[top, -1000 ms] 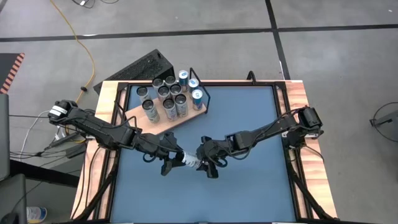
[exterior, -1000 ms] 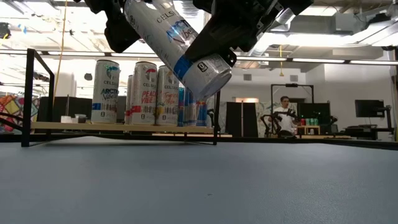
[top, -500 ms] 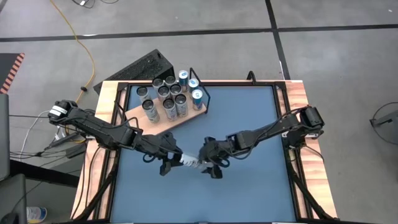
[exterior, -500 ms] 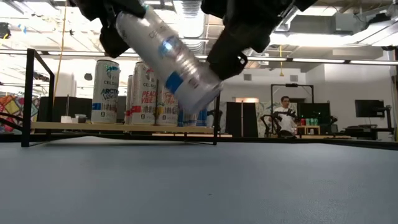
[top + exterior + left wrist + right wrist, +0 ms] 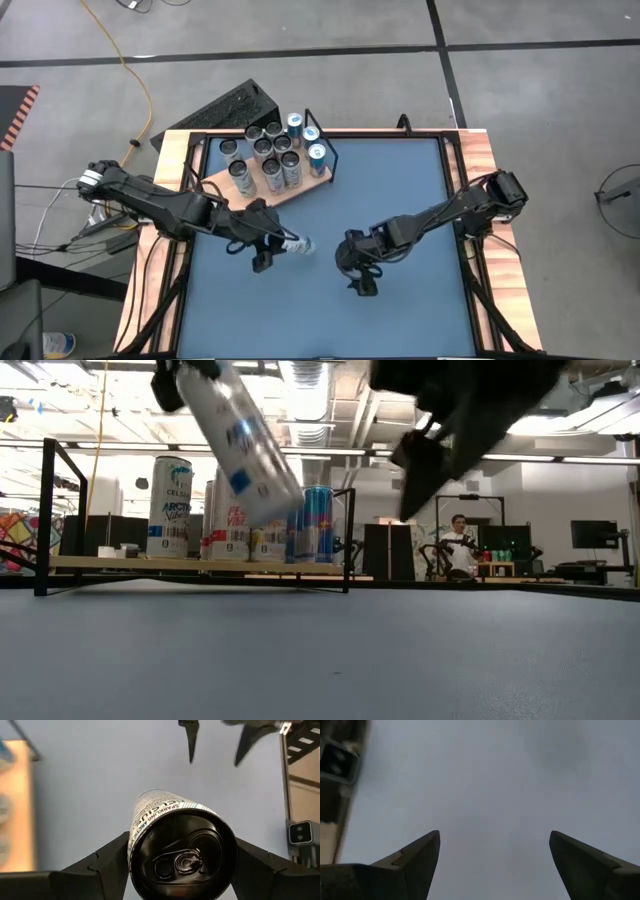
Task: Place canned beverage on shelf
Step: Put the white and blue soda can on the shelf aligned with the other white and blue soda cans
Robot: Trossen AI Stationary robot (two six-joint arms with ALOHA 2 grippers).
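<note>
Left gripper closed around a tall can, held tilted up off the blue tabletop, with nothing under it. In the left wrist view, two dark fingers pressed on both sides of the can, pull-tab end facing the camera. Right gripper wide open, holding nothing, off to the side over the middle of the tabletop, apart from the can. Shelf at the far left part of the tabletop, near the held can, already crowded with standing cans. Only a little bare wood at the near edge. Could go wrong: can still tilted, so a tip-over likely if set down that way. Could bump the standing cans and knock them like dominoes. Could slip out too, being smooth and round. Could also snag on the thin black wire frame.
</note>
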